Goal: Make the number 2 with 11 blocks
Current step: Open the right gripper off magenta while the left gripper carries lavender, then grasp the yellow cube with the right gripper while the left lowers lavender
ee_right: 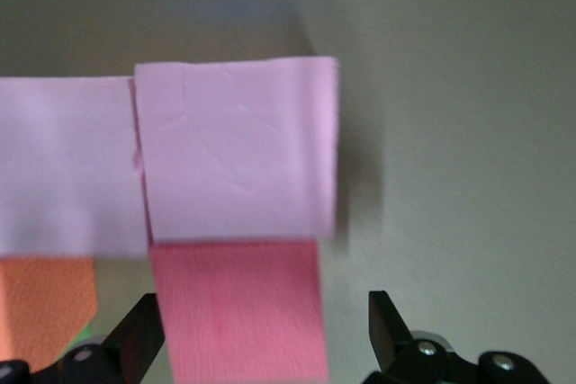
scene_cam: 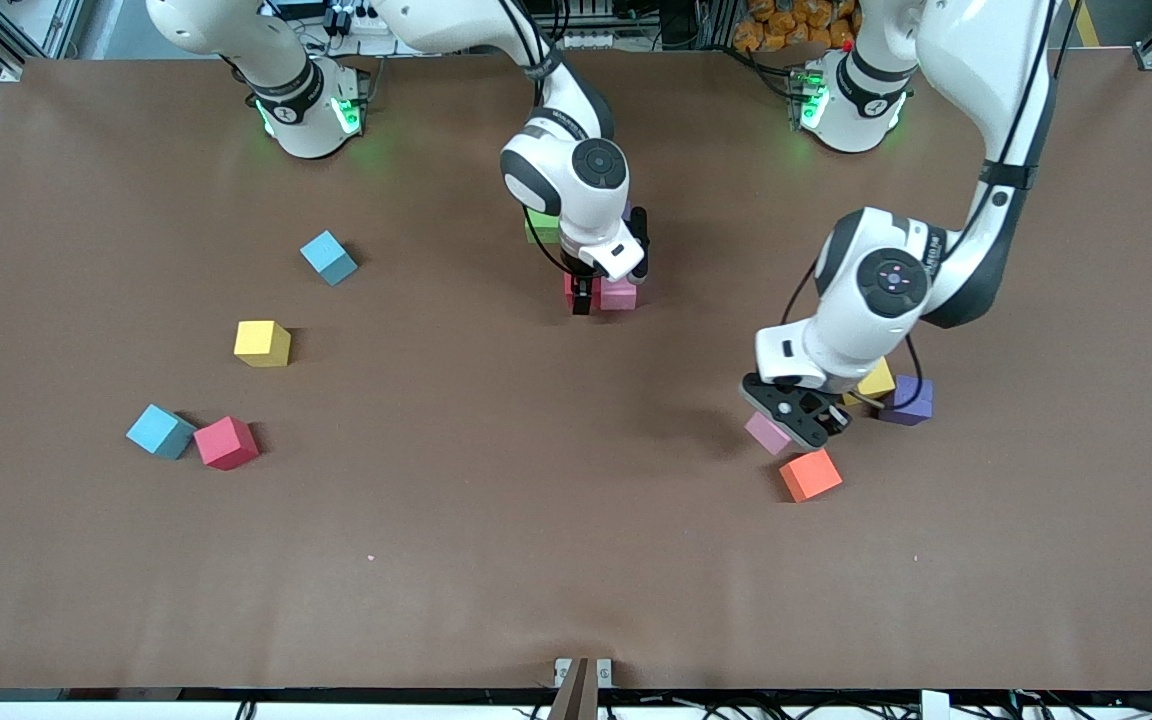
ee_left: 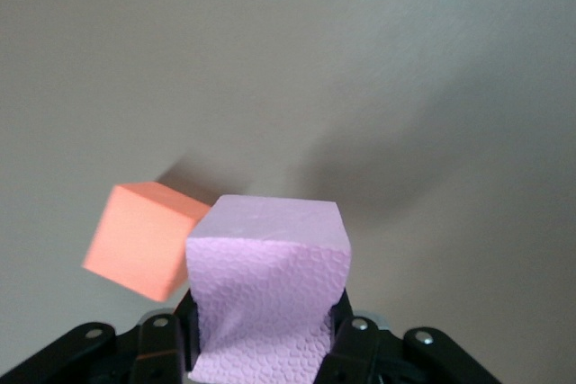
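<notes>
I had the left gripper [scene_cam: 804,428] clamped on a pale pink matte foam cube [ee_left: 268,290], its fingers [ee_left: 346,348] pressed into two opposite faces, well above the table [scene_cam: 576,560] toward the left arm's end. An orange foam cube [scene_cam: 811,474] lay on the table at about five o'clock from it in the front view, close but apart; a yellow foam cube [scene_cam: 877,379] and a purple foam cube [scene_cam: 908,400] sat at roughly two o'clock, partly under the arm.

At mid-table, the figure's beginnings stood together: two pink foam cubes [ee_right: 236,157] touching side by side, a red foam cube [ee_right: 238,308] against one, an orange one [ee_right: 45,308] and a green one [scene_cam: 539,226] adjoining. The right gripper [scene_cam: 591,297] stood over the red cube, fingers apart and straddling it.

To place mine well, I judged I should square the cube's faces to the row, and wait until the right arm had cleared. Loose yellow [scene_cam: 262,343] and red [scene_cam: 226,442] cubes, with two light-blue ones [scene_cam: 328,257], lay toward the right arm's end.
</notes>
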Controlling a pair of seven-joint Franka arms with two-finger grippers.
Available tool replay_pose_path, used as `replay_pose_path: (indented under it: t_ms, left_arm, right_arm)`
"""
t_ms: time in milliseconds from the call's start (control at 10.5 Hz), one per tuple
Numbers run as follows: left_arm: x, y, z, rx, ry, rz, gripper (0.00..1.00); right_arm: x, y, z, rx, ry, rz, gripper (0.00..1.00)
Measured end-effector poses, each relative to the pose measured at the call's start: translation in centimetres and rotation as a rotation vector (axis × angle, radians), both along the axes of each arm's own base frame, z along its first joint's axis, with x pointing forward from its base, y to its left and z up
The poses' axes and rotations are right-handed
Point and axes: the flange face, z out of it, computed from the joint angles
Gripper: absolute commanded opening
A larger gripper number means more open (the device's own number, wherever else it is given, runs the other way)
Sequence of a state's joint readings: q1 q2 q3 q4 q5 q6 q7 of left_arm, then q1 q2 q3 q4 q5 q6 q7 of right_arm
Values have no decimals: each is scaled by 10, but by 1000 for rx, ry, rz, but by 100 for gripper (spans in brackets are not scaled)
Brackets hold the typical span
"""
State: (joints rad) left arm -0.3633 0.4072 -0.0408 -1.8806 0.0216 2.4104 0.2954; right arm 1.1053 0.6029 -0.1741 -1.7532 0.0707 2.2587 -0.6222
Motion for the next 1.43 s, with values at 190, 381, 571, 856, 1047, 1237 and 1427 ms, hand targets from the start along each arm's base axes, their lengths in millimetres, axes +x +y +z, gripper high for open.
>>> replay_pose_path:
  t_ms: [190, 381, 571, 856, 1047, 1237, 1427]
  left_arm:
    - [-14, -26, 0, -19, 39, 118, 32]
    - [-32, -58, 5, -43, 76, 242, 32]
    - [-47, -85, 13, -68, 95, 344, 32]
    - [-82, -145, 28, -120, 121, 595, 32]
    - [-100, -173, 34, -143, 136, 734, 32]
    - [-116, -199, 37, -167, 163, 898, 32]
    - [-142, -233, 36, -182, 200, 1123, 32]
  right_arm:
    - [24, -21, 41, -1, 16, -53, 100]
    - [68, -70, 85, -1, 36, -157, 100]
    - [116, -124, 102, 8, 25, -272, 100]
    - [188, -246, 100, -33, -2, -518, 100]
    - [197, -294, 88, -85, -14, -751, 100]
    - [194, -324, 75, -135, -24, -1000, 100]
    - [185, -351, 68, -170, -24, -1174, 100]
